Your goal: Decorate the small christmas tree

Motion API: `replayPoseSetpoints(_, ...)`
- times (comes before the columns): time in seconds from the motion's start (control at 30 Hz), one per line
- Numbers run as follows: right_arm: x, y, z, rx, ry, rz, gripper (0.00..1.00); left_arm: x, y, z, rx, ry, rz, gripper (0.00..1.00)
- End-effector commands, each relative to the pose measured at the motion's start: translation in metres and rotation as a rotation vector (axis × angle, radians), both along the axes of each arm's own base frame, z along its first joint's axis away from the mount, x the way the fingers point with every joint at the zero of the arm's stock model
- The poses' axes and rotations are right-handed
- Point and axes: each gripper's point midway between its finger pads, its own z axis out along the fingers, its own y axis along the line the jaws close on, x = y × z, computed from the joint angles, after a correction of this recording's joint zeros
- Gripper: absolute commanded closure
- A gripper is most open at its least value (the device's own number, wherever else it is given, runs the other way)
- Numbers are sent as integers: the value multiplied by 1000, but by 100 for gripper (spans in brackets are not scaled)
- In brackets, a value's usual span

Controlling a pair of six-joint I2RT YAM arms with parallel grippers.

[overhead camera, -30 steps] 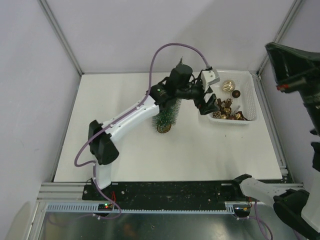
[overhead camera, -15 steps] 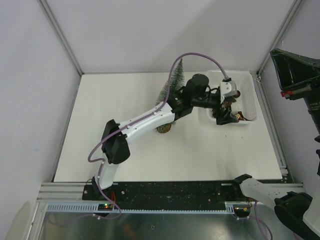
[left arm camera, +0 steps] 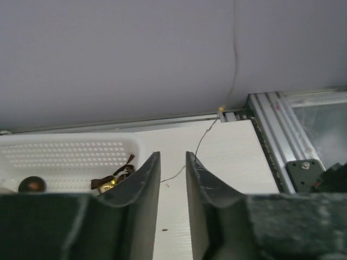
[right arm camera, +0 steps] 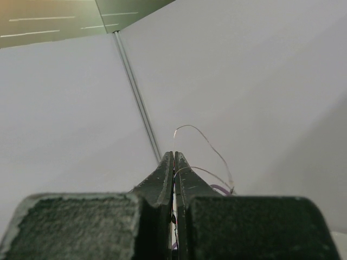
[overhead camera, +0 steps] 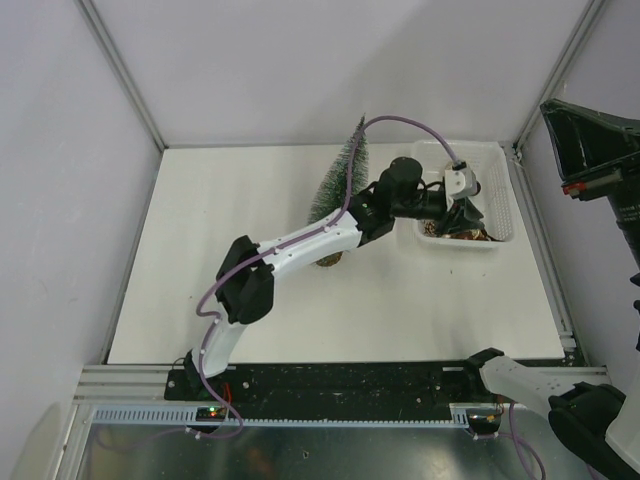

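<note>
The small christmas tree [overhead camera: 340, 180] stands upright at the back middle of the table, and my left arm crosses in front of its wooden base [overhead camera: 330, 259]. My left gripper [overhead camera: 462, 215] is over the near part of the white mesh basket [overhead camera: 505, 195]. In the left wrist view its fingers [left arm camera: 172, 156] stand a narrow gap apart with only bare table and a thin thread [left arm camera: 203, 138] showing between them. Gold ornaments [left arm camera: 111, 181] lie in the basket [left arm camera: 70, 154] to the left of the fingers. My right gripper [right arm camera: 174, 154] is shut and points at the wall, a thin wire loop rising at its tips.
The right arm [overhead camera: 590, 140] hangs raised at the right edge, off the table. Grey walls close in the table at the back and both sides. An aluminium frame rail [left arm camera: 274, 135] runs just right of the basket. Both arm bases sit on the black rail [overhead camera: 340, 385] at the near edge.
My left arm shifted further right over the basket, uncovering more of the tree. Its jaws went from wide open to a narrow gap. The right arm barely moved.
</note>
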Motion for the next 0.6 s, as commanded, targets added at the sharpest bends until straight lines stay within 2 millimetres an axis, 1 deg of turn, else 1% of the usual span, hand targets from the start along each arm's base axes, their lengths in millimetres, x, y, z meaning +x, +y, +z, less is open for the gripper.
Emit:
replayPoseSetpoints(0.0, -10, -8, 9, -1, -35, -24, 100, 26, -2, 47, -135, -76, 130, 85)
replayPoseSetpoints(0.03, -11, -9, 9, -2, -36, -27, 100, 29, -2, 52, -144, -84, 149, 92)
replayPoseSetpoints(0.07, -11, -9, 9, -2, -37, -29, 100, 31, 0, 59, -156, -95, 161, 96)
replayPoseSetpoints(0.13, -11, -10, 9, -2, -39, -32, 100, 33, 3, 71, -174, -113, 178, 99)
replayPoseSetpoints(0.23, -9, -12, 8, -5, -34, -49, 100, 36, 7, 91, -200, -151, 194, 100)
replayPoseSetpoints(0.37, -7, -14, 5, -12, -30, -67, 100, 41, 20, 138, -271, -244, 248, 100)
replayPoseSetpoints(0.43, -5, -14, 3, -15, -25, -73, 100, 43, 32, 166, -314, -312, 283, 100)
replayPoseSetpoints(0.57, 1, -14, -1, -20, -13, -83, 100, 48, 59, 207, -367, -442, 330, 100)
